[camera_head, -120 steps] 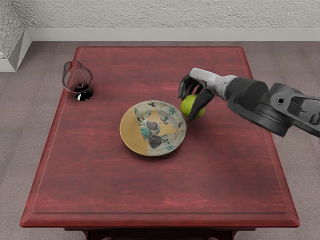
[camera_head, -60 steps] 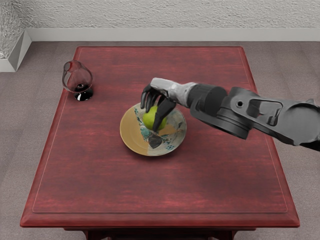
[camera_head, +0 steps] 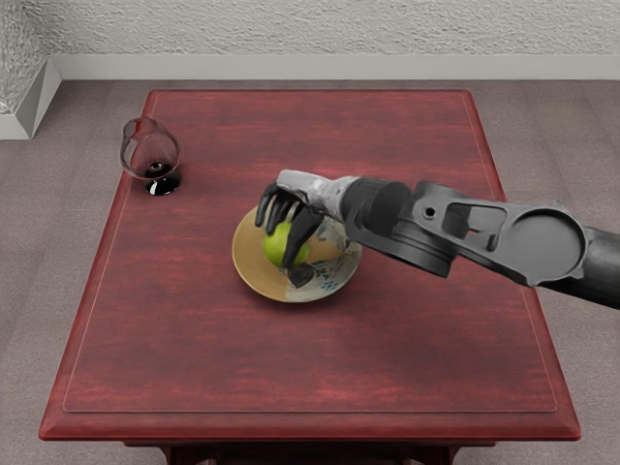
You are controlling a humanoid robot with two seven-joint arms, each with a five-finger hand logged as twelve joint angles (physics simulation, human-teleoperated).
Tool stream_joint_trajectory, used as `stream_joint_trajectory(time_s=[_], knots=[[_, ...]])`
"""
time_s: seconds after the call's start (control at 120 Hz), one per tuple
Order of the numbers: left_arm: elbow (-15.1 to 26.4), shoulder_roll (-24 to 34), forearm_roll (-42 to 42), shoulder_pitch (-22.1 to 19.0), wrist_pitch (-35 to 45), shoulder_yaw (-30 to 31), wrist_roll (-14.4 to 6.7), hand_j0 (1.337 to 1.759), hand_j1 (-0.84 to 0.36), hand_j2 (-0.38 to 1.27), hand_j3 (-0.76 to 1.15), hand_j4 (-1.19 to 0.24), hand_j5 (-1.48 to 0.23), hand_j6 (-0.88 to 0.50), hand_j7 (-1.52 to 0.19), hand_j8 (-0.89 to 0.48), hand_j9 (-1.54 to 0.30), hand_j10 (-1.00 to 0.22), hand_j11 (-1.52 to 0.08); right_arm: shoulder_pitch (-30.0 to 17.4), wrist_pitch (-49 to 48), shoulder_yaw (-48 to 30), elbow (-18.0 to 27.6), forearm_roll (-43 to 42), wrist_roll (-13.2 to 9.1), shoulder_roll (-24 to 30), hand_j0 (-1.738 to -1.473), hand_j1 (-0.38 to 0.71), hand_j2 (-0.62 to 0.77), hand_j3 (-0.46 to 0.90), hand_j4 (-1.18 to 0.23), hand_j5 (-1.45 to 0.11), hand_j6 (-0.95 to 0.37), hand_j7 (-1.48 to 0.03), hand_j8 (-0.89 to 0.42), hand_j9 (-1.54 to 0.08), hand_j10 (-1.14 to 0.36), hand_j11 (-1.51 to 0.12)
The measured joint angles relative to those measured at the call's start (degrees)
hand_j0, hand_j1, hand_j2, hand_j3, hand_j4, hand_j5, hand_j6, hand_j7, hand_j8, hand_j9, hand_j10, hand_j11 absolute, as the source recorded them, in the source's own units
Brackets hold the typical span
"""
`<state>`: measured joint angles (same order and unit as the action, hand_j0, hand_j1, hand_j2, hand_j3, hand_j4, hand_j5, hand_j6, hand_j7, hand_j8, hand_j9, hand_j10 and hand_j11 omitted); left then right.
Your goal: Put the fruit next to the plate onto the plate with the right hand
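A green fruit [camera_head: 281, 247] is over the middle of the painted tan plate [camera_head: 254, 273], which lies at the centre of the red table. My right hand [camera_head: 285, 218] reaches in from the right and its dark fingers [camera_head: 301, 232] are curled around the fruit from above. The hand hides the fruit's top and the plate's far rim. I cannot tell whether the fruit touches the plate. The left arm is out of sight.
A wine glass [camera_head: 151, 155] stands upright near the table's far left corner. My right forearm [camera_head: 455, 228] stretches across the table's right half. The table's raised edge [camera_head: 310, 422] runs along the front.
The right hand has carried the fruit leftward from beside the plate's right rim to over the plate's middle, and has sunk slightly in the last half second.
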<state>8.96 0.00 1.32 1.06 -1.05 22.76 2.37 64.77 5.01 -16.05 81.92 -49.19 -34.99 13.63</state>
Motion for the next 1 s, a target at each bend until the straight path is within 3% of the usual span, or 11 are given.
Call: stream_joint_trajectory(time_s=[0.133, 0.242, 0.442, 0.6, 0.825, 1.0], knots=[[0.00, 0.00, 0.00, 0.01, 0.00, 0.00, 0.00, 1.658, 0.07, 0.05, 0.00, -0.23, -0.30, -0.23, -0.30, -0.23, -0.30, -0.23, -0.30, -0.05, -0.01, 0.04, -0.07, 0.27, -0.01, 0.22, -1.658, 0.23, 0.22, 0.00, -0.59, -0.80, -0.67, -0.78, -0.39, -0.79, -0.42, -0.79], [0.00, 0.00, 0.00, 0.06, 0.00, 0.00, 0.00, 1.658, 0.07, 0.05, 0.00, -0.23, -0.30, -0.23, -0.30, -0.23, -0.30, -0.23, -0.30, -0.02, -0.12, -0.10, -0.08, 0.63, -0.01, 0.36, -1.658, 0.15, 0.10, 0.00, -0.48, -0.65, -0.57, -0.63, -0.34, -0.64, -0.37, -0.64], [0.00, 0.00, 0.00, 0.00, 0.00, 0.00, 0.00, 1.658, 0.07, 0.05, 0.00, -0.23, -0.30, -0.23, -0.30, -0.23, -0.30, -0.23, -0.30, -0.03, -0.79, -0.90, 0.43, 3.18, -0.01, 1.59, -1.658, -0.08, 0.02, 0.00, -0.25, -0.34, -0.28, -0.33, -0.20, -0.33, -0.21, -0.33], [0.00, 0.00, 0.00, 0.02, 0.00, 0.00, 0.00, 1.658, 0.07, 0.05, 0.00, -0.23, -0.30, -0.23, -0.30, -0.23, -0.30, -0.23, -0.30, -0.12, -2.22, -3.61, 2.99, 8.95, -0.01, 5.50, -1.658, -0.19, 0.01, 0.00, -0.14, -0.19, -0.16, -0.19, -0.12, -0.19, -0.12, -0.19], [0.00, 0.00, 0.00, 0.04, 0.00, 0.00, 0.00, 1.658, 0.07, 0.05, 0.00, -0.23, -0.30, -0.23, -0.30, -0.23, -0.30, -0.23, -0.30, -5.34, -19.47, -15.32, 3.81, 25.14, -0.01, 13.87, -1.658, -0.26, 0.00, 0.00, -0.08, -0.10, -0.08, -0.10, -0.07, -0.10, -0.07, -0.10], [0.00, 0.00, 0.00, 0.06, 0.00, 0.00, 0.00, 1.658, 0.07, 0.05, 0.00, -0.23, -0.30, -0.23, -0.30, -0.23, -0.30, -0.23, -0.30, -11.87, -35.07, -23.45, 0.98, 38.59, -0.01, 21.05, -1.658, -0.29, -0.01, 0.00, -0.06, -0.07, -0.06, -0.07, -0.05, -0.07, -0.05, -0.07]])
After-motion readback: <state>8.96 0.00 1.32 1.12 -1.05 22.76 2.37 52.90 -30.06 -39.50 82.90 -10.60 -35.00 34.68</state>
